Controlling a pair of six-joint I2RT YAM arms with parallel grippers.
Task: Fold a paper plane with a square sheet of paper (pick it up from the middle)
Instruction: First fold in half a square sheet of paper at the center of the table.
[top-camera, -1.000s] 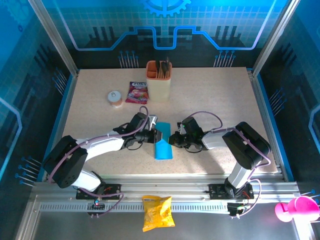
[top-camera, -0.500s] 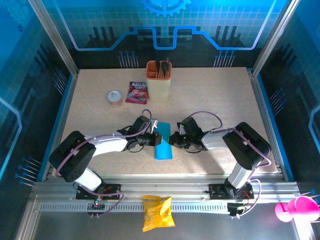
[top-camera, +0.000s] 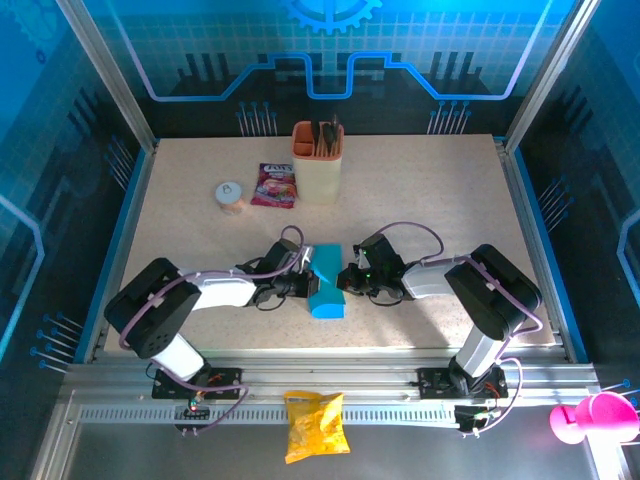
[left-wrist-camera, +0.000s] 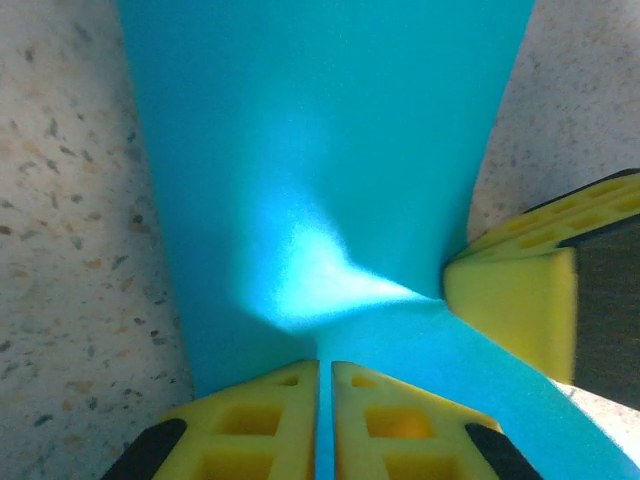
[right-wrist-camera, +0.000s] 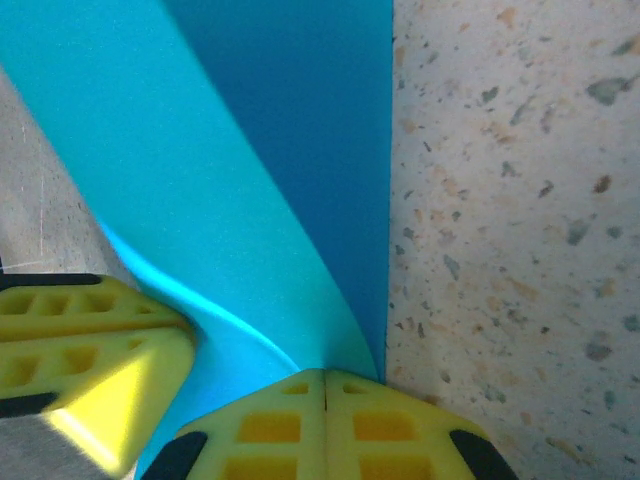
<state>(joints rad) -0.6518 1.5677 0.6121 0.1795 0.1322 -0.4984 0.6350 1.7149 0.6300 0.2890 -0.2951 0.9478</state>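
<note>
Evidently a fold is being formed: the square sheet of paper (top-camera: 326, 285), by now a narrow blue strip, lies at the centre of the table (top-camera: 450, 200) in the top view, between the two arms. The left gripper (left-wrist-camera: 325, 372) is at its left side, fingers almost together with paper visible through the slit. The right gripper (right-wrist-camera: 325, 380) is clamped fully on the opposite edge, where a curl of paper rises. The next move probably calls for carrying one edge across and pressing the crease flat, both grips moving together so the thin sheet neither slips nor tears.
</note>
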